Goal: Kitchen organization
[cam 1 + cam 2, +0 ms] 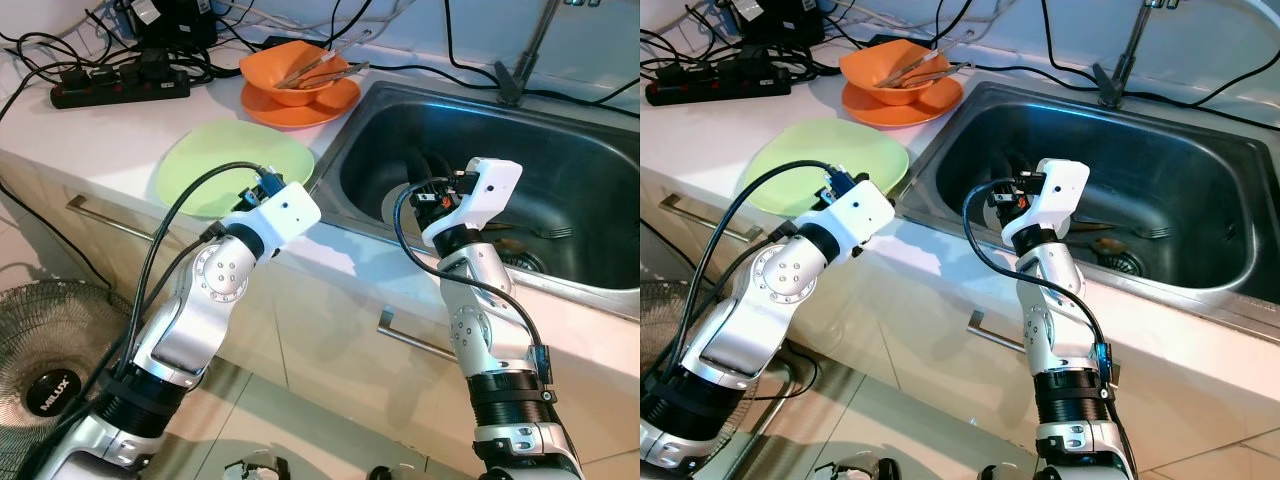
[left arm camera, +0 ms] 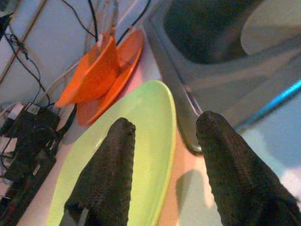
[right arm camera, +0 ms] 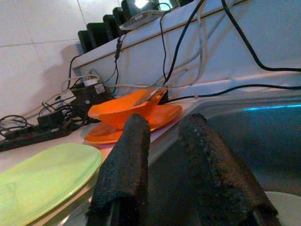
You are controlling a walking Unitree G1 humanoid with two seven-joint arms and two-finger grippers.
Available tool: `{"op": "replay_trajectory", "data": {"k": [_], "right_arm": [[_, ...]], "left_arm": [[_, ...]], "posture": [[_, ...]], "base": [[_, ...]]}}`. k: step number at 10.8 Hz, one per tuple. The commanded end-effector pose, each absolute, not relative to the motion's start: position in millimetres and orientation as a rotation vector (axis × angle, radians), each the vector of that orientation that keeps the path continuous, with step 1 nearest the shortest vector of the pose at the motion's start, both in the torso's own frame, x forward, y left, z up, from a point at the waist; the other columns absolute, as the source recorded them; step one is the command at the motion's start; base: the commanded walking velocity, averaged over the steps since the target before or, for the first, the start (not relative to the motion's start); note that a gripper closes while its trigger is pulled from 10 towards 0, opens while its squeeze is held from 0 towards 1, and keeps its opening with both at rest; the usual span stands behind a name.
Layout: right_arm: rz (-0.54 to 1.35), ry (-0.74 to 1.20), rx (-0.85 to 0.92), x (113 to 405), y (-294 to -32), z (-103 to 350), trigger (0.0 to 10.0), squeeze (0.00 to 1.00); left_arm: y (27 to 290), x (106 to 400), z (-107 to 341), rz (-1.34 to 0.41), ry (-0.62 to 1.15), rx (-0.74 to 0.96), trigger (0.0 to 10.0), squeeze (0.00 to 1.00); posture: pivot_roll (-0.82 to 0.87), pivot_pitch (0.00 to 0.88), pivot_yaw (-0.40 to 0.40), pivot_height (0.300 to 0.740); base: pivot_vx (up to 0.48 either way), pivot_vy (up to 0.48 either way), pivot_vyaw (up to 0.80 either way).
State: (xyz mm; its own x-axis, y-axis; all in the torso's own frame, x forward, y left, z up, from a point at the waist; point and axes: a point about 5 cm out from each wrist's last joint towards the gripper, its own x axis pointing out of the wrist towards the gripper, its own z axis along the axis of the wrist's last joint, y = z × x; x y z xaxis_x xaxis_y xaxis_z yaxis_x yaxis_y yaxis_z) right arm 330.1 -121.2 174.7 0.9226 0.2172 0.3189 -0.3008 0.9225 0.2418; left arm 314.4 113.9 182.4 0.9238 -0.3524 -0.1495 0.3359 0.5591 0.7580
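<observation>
Sink [image 1: 590,150] of stainless steel takes up the right side of the white counter [image 1: 100,140], its basin dark, with a fork-like utensil [image 1: 545,232] lying near the drain and a pale round dish [image 3: 284,207] showing low in the basin in the right wrist view. Next in size, a light green plate [image 1: 200,165] lies flat on the counter just beside the sink's left rim, near the counter's front edge. Behind it, toward the wall, an orange bowl [image 1: 290,75] sits on an orange plate [image 1: 335,105], with metal tongs [image 1: 325,65] resting in the bowl and sticking out over its rim. A black power strip [image 1: 120,85] and a tangle of black cables lie at the back left of the counter, and a faucet [image 1: 520,60] rises behind the sink. On the floor at the lower left stands a fan [image 1: 45,385]. The left end effector [image 2: 162,155] hovers over the plate's near edge at the sink side — its two black fingers [image 2: 106,179] spread apart, one over the green surface and the other over the bare counter by the sink rim, grasping nothing. The right end effector [image 3: 162,155] is held above the basin, higher than the sink's rim — its fingers stand parted with a gap between them, empty, pointing toward the orange bowl and plate.
</observation>
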Motion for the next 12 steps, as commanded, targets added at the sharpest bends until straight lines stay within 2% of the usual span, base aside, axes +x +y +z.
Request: {"op": "replay_trajectory", "data": {"k": [1, 2, 3, 7, 12], "right_arm": [[0.280, -0.286, 0.307, 332.8, -118.5, 177.9, 10.0, 0.00], [0.280, -0.282, 0.309, 333.8, -118.4, 177.7, 10.0, 0.00], [0.279, -0.280, 0.308, 334.5, -118.6, 178.1, 10.0, 0.00], [0.275, -0.271, 0.306, 336.0, -119.6, 178.3, 10.0, 0.00], [0.274, -0.256, 0.316, 336.6, -119.5, 175.8, 10.0, 0.00]], "left_arm": [[112.2, 315.4, 188.8, -0.413, -0.024, 0.933, 10.0, 1.00], [113.6, 318.0, 189.4, -0.413, 0.010, 0.972, 10.0, 1.00], [112.3, 317.7, 186.0, -0.434, 0.047, 0.997, 10.0, 0.00], [117.3, 314.4, 179.4, -0.439, 0.145, 1.061, 10.0, 0.00], [140.6, 324.2, 183.1, -0.322, 0.252, 1.177, 10.0, 0.00]], "posture": [[0.08, 0.043, 0.030, 0.740], [0.08, 0.055, 0.027, 0.740], [0.08, 0.060, 0.026, 0.740], [0.08, 0.075, 0.022, 0.740], [0.08, 0.069, 0.025, 0.740]], "base": [[0.000, 0.000, 0.00], [0.000, 0.000, 0.00], [0.000, 0.000, 0.00], [0.000, 0.000, 0.00], [0.000, 0.000, 0.00]]}}
